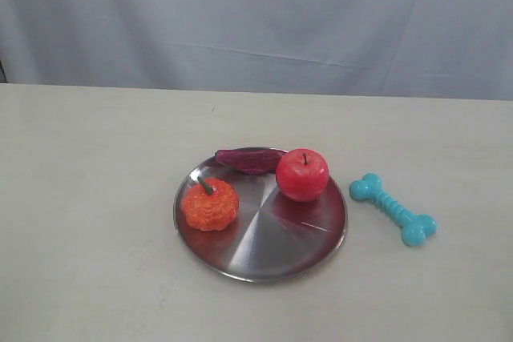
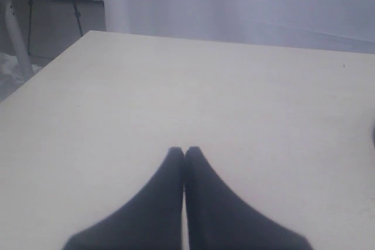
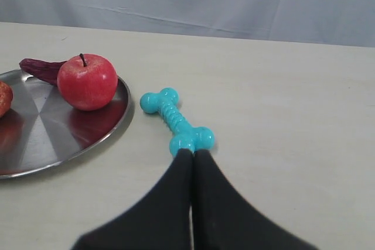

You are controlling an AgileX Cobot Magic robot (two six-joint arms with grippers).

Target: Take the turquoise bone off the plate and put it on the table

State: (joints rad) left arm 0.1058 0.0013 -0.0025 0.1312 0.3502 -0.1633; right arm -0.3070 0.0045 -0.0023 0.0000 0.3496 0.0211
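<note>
The turquoise bone (image 1: 393,208) lies flat on the table (image 1: 96,198), just right of the steel plate (image 1: 264,254) and clear of its rim. In the right wrist view the bone (image 3: 176,120) sits beside the plate (image 3: 41,150). My right gripper (image 3: 193,153) is shut and empty, its tips in line with the bone's near knob; no contact is visible. My left gripper (image 2: 184,150) is shut over bare table (image 2: 176,86), holding nothing. Neither gripper shows in the exterior view.
On the plate rest a red apple (image 1: 302,174), an orange pumpkin toy (image 1: 209,204) and a dark purple piece (image 1: 248,158). A grey curtain hangs behind the table. The left wrist view shows the table's far corner (image 2: 91,32) and tripod legs beyond it.
</note>
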